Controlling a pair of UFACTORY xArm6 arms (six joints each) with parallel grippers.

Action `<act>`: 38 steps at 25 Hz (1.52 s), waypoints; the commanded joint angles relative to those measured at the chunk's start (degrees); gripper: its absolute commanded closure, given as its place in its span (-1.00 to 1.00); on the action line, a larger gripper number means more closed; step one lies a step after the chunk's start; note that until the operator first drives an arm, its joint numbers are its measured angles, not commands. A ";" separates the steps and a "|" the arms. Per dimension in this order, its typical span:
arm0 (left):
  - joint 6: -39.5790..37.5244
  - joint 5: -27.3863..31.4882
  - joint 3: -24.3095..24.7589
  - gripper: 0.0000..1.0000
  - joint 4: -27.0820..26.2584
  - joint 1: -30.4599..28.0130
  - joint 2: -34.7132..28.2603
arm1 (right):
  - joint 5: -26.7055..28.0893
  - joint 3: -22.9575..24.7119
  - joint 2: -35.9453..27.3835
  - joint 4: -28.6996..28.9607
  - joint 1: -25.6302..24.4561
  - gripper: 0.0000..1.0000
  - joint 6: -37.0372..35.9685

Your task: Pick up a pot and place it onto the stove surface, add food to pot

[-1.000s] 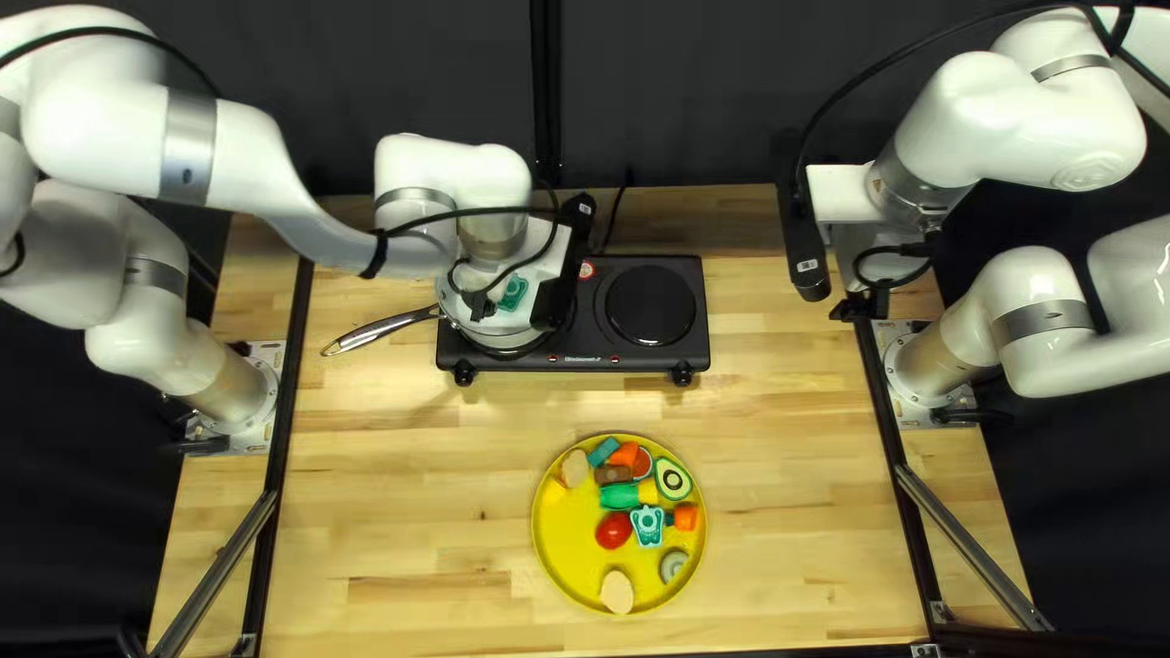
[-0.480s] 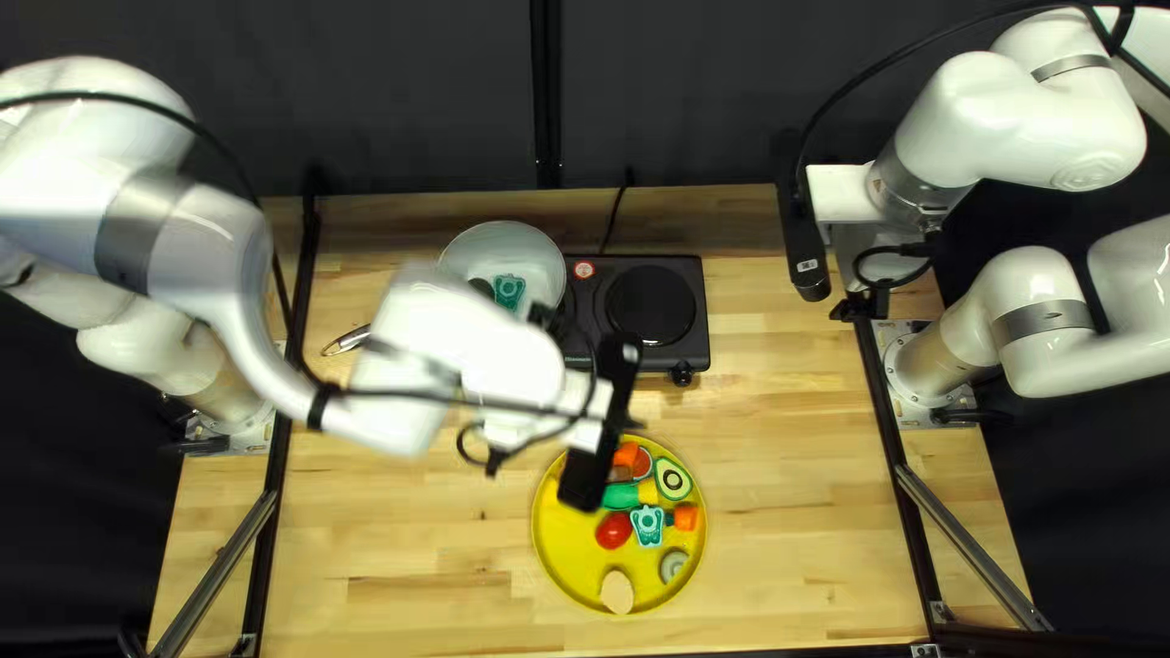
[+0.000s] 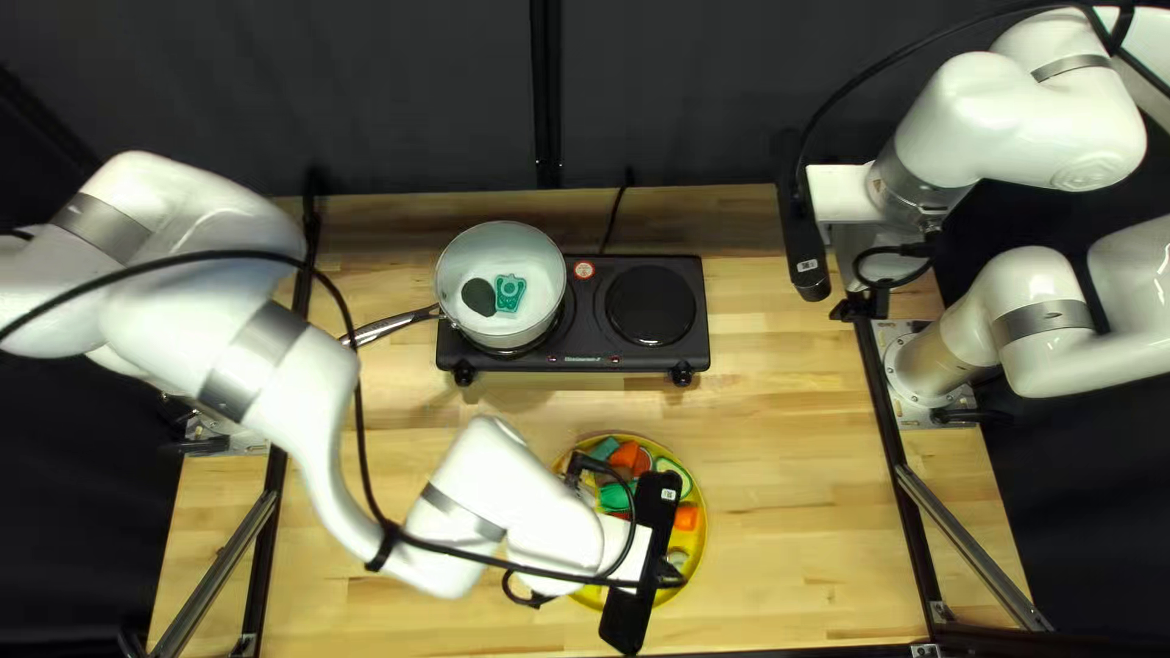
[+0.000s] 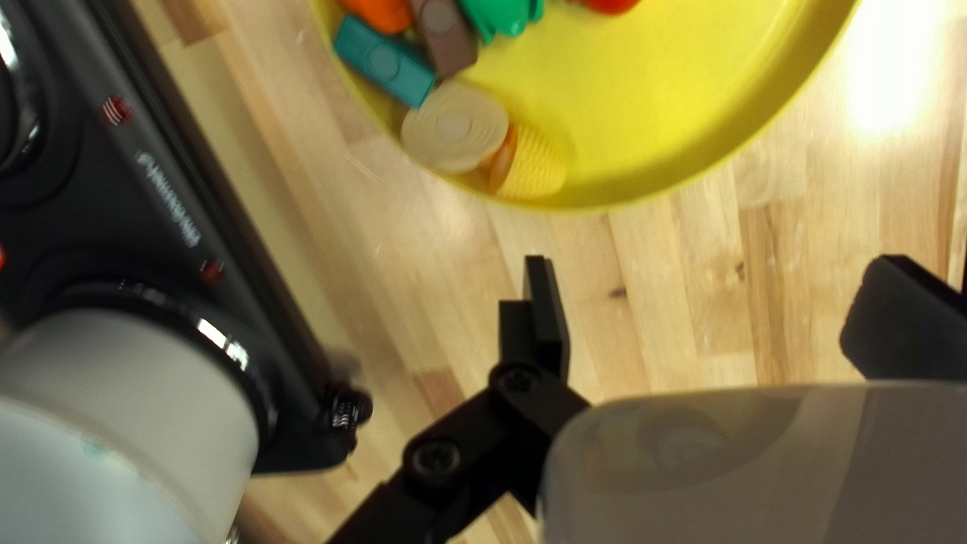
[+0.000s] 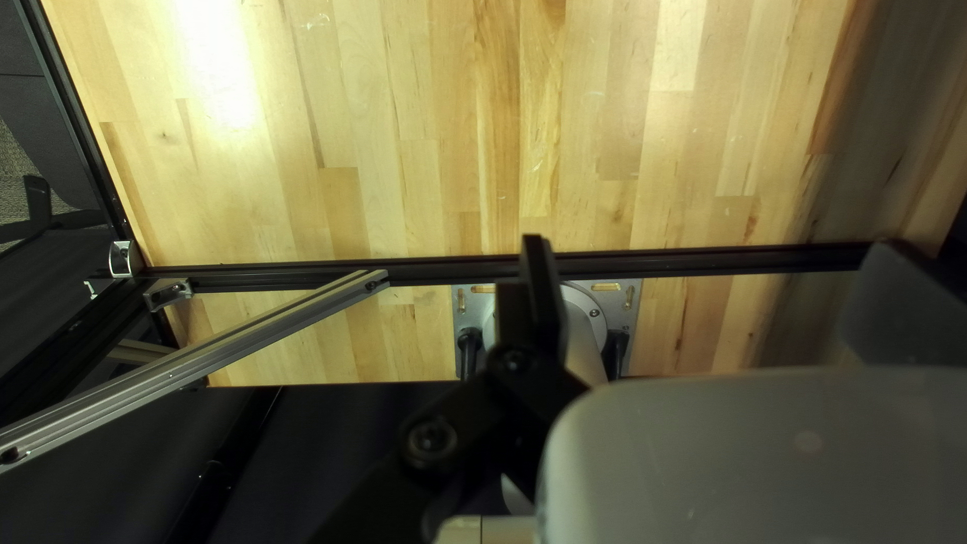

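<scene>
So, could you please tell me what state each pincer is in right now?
Left pincer: open, fingers wide apart, holding nothing.
Right pincer: open too, with nothing held between its fingers.

Before you, the pot (image 3: pixel 536 258) sits on the left burner (image 3: pixel 560 327) of the black stove (image 3: pixel 609 362), its handle (image 3: pixel 397 322) pointing left; inside it you'll find a teal toy (image 3: pixel 510 293) and a dark oval piece (image 3: pixel 479 296) side by side. The right burner (image 3: pixel 650 305) is bare. Nearer you on the wooden worktop (image 3: pixel 792 488), your left arm (image 3: pixel 475 481) reaches across the yellow plate (image 3: pixel 696 555), hiding much of its toy food (image 3: pixel 686 518). Your right arm (image 3: pixel 975 116) is bent well to the right of the stove.
</scene>
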 commanded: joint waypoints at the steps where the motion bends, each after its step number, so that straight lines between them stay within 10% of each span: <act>1: 3.26 -7.21 6.21 -1.00 -1.71 2.00 -0.04 | 0.00 0.00 0.00 0.00 0.00 -1.00 0.00; 25: 5.89 -15.61 9.94 -0.96 -2.30 3.70 3.56 | 0.00 0.00 0.00 0.00 0.00 -1.00 0.00; 27: 5.75 -16.41 10.80 -0.61 -2.18 3.81 3.32 | 0.00 0.00 0.00 0.00 0.00 -1.00 0.00; 30: 5.71 -16.50 10.91 1.00 -2.15 3.82 3.28 | 0.00 0.00 0.00 0.00 0.00 -1.00 0.00; 38: 5.71 -16.50 10.91 1.00 -2.15 3.82 3.28 | 0.00 0.00 0.00 0.00 0.00 -1.00 0.00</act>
